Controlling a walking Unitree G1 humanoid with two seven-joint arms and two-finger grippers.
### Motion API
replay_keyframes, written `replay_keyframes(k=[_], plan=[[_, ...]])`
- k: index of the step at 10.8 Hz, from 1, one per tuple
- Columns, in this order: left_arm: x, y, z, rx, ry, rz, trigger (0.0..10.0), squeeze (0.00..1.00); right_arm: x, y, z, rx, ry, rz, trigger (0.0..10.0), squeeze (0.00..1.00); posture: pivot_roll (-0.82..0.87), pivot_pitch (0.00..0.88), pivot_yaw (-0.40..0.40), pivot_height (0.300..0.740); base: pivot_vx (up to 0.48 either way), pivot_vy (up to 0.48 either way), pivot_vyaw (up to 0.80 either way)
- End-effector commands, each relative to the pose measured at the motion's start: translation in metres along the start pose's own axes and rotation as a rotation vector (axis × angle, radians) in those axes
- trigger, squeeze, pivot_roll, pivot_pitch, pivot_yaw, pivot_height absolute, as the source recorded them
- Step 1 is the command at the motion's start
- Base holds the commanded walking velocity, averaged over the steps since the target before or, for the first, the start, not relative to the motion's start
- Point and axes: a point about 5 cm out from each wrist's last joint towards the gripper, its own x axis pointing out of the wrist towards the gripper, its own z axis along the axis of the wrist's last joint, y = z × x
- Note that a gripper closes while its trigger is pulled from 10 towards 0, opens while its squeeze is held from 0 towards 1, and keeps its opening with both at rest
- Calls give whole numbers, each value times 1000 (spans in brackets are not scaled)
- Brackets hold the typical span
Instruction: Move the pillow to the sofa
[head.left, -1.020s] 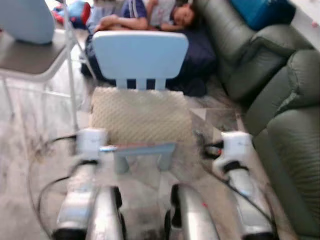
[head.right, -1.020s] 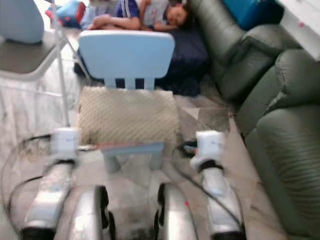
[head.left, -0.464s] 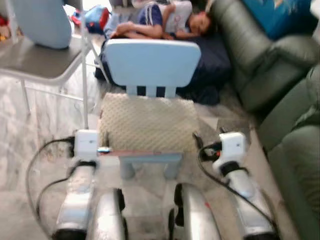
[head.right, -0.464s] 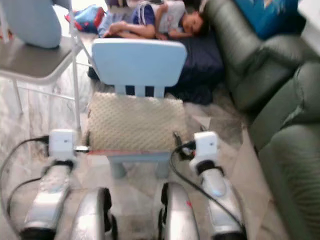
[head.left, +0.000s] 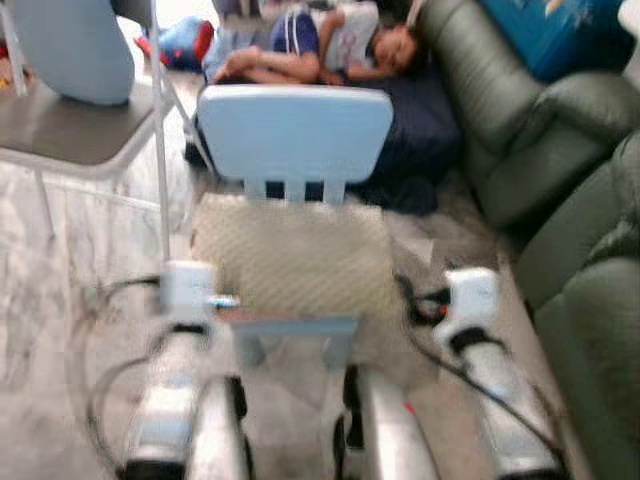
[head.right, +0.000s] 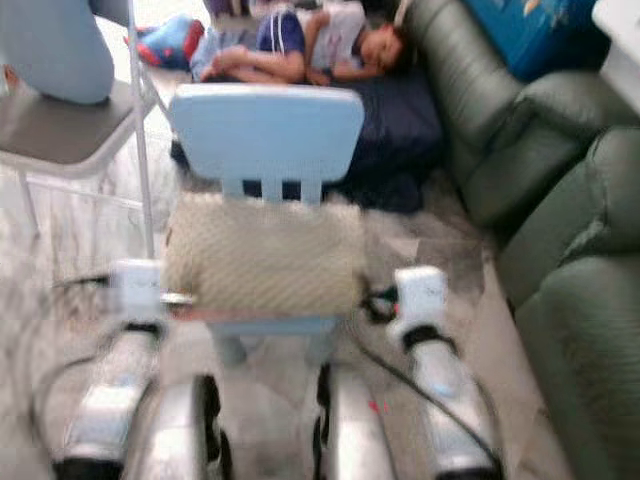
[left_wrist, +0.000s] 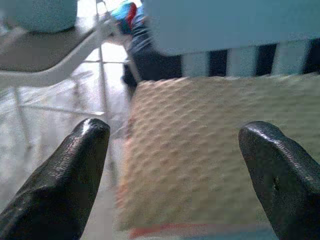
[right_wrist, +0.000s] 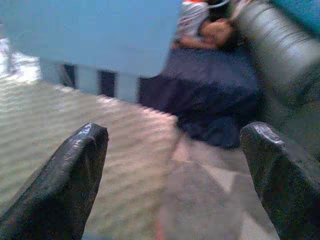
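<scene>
A beige, bumpy pillow (head.left: 295, 255) lies flat on the seat of a small light-blue chair (head.left: 295, 120), straight before me. My left gripper (left_wrist: 176, 131) is open, its fingers spread wide at the pillow's left front corner, and the pillow (left_wrist: 200, 160) lies just beyond them. At the pillow's right front edge (right_wrist: 65, 130), my right gripper (right_wrist: 175, 131) is open too, with nothing between its fingers. Both silver arms flank the chair's front. The dark green sofa (head.left: 560, 130) runs along the right side.
A person (head.left: 330, 40) lies on a dark blue mat on the floor behind the chair. A grey folding chair (head.left: 80, 130) with a pale blue cushion (head.left: 70, 50) stands at the left. A blue cushion (head.left: 560, 30) rests on the sofa. Marble floor lies all around.
The whole picture has shifted a little and blurred, so the camera moved. Both arms stay at the sides of the chair's front; nothing has been taken hold of.
</scene>
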Motion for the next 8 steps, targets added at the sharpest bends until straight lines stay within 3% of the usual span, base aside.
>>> replay_keyframes(k=[1, 5, 8], plan=[[-2, 11, -4, 16, 13, 35, 10000, 0, -1, 5, 0, 13, 3, 9, 10000, 0, -50, 189, -61, 625, 326, 0, 0], [-9, 26, -4, 71, 10, 119, 10000, 0, -5, 7, -1, 48, 10, 27, 10000, 0, -44, 219, -67, 625, 0, 0, 0], [-23, 41, -4, 94, 19, 150, 10000, 0, -14, 10, 5, 72, 17, 61, 10000, 0, -39, 315, -76, 606, 0, 0, 0]])
